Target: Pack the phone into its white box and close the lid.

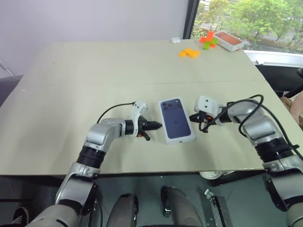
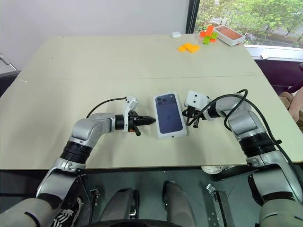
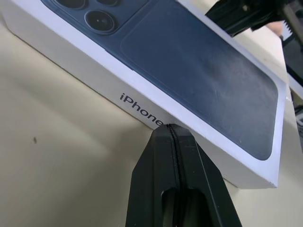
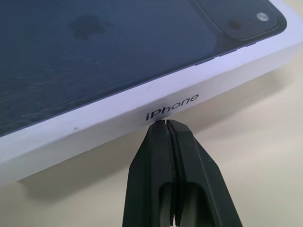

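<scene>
The lid (image 1: 176, 118), printed with a dark blue phone picture, lies flat side up near the table's front edge, over the white box, which it covers. The phone is hidden. My left gripper (image 1: 158, 126) is shut, its tip at the lid's left long side; in the left wrist view the closed fingertips (image 3: 171, 128) meet the white wall (image 3: 85, 66) just past the "iPhone" lettering. My right gripper (image 1: 191, 117) is also shut, at the right long side; its closed fingertips (image 4: 165, 123) sit right under the lettering on that wall (image 4: 94, 118). Neither gripper holds anything.
At the table's far right stand orange blocks (image 1: 189, 53), green and orange blocks (image 1: 208, 40), an orange-red flat box (image 1: 229, 40) and a small white object (image 1: 175, 40). The beige table (image 1: 71, 94) spreads wide to the left and behind the lid.
</scene>
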